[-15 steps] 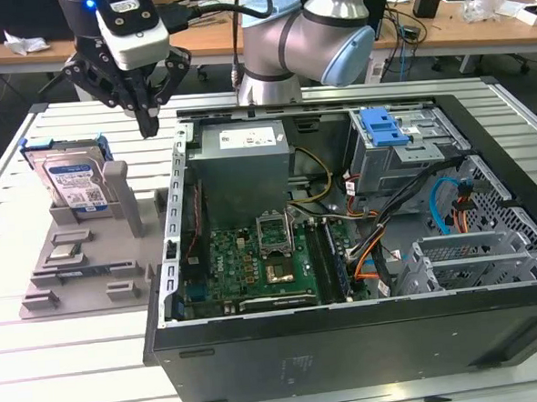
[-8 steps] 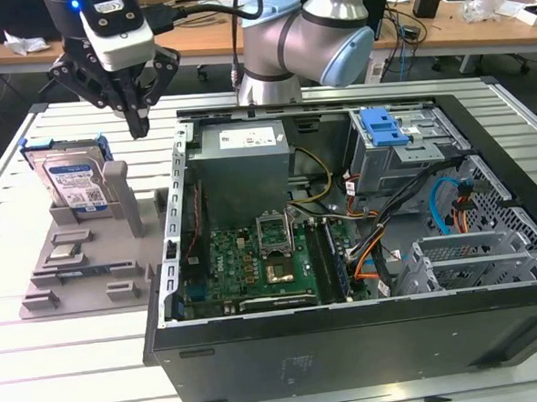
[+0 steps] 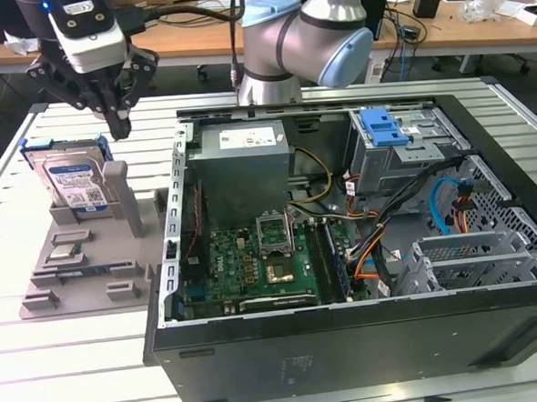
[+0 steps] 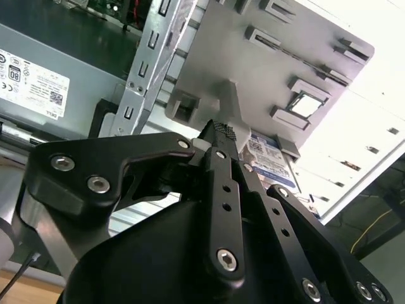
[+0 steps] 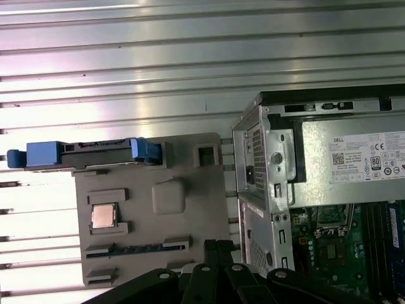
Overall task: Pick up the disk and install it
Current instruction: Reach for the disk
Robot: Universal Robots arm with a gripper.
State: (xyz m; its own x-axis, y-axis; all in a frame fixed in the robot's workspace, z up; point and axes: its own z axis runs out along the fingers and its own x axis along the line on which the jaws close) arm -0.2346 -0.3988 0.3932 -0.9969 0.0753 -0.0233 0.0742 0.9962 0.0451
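**Fig. 1 — Approach to the disk, shown in 3 views.** The disk [image 3: 71,181] stands on edge in a slot of the grey fixture [image 3: 81,267], well apart from the open computer case [image 3: 349,324], label facing outward and its 2 blue side rails at either end. In the first wrist view it appears edge-on [image 5: 95,152]. In the second wrist view a part of its label [image 4: 272,158] shows past the fingers.

The gripper [image 3: 118,126] hangs above the fixture, pointing down, fingers drawn together on nothing. Its tip is nearer the fixture's grey upright post [image 3: 117,187] than the disk, which lies just to the exterior view's left of it.

*Step in hand (judged):* the pick, with nothing grasped yet. To do it well:

1. Spread the fingers while there is clearance above — not during descent.
2. Centre over the disk's top edge, keeping off the post beside it.
3. Straddle the 2 flat faces squarely. The metal body probably gives a firmer hold than the plastic rails.
4. Lift straight along the slot, since a tilted pull could bind the disk in the fixture.
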